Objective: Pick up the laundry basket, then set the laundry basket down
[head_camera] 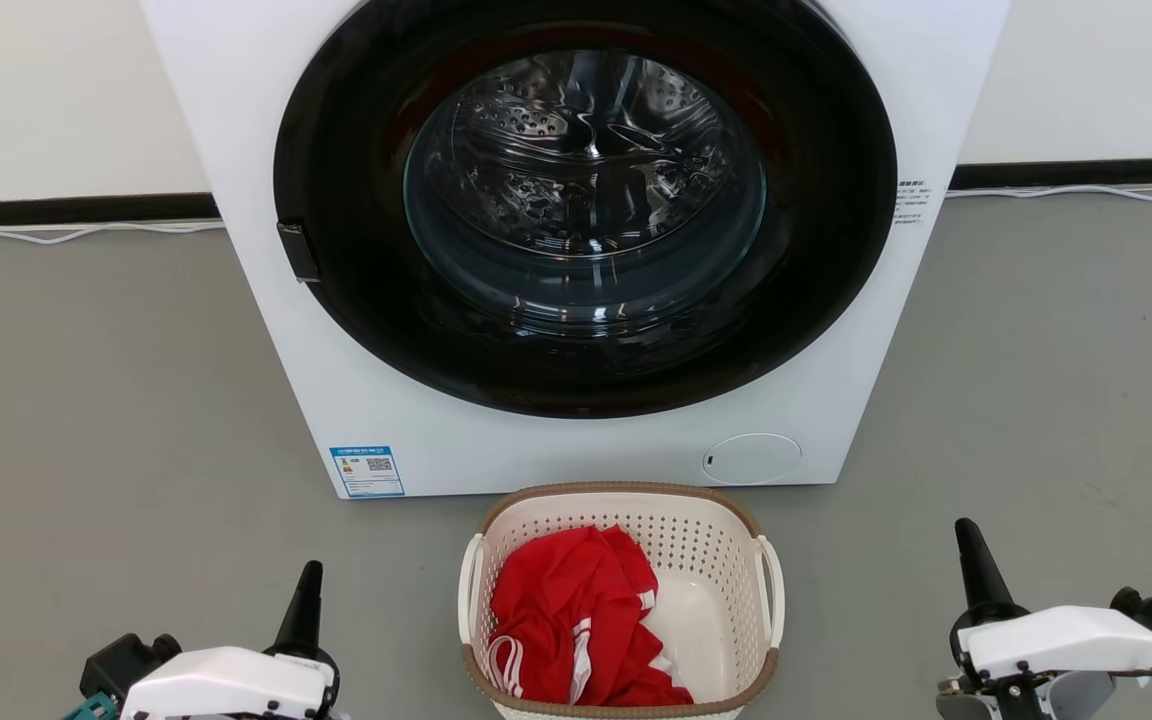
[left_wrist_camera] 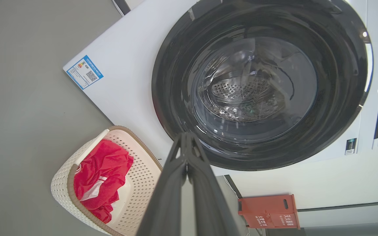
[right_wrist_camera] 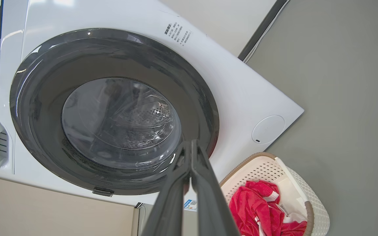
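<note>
Laundry basket [head_camera: 622, 491]: on the floor [head_camera: 86, 400], just in front of the washing machine [head_camera: 536, 450]; between the two tools; red cloth [head_camera: 571, 610] inside
Left tool [left_wrist_camera: 186, 137]: fingers pressed together; empty
Right tool [right_wrist_camera: 191, 144]: likewise closed; empty
Left wrist view: red box [left_wrist_camera: 267, 211] beside the machine

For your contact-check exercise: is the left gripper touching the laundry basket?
Apart. The head view shows bare grey floor between the left gripper and the laundry basket.
</note>
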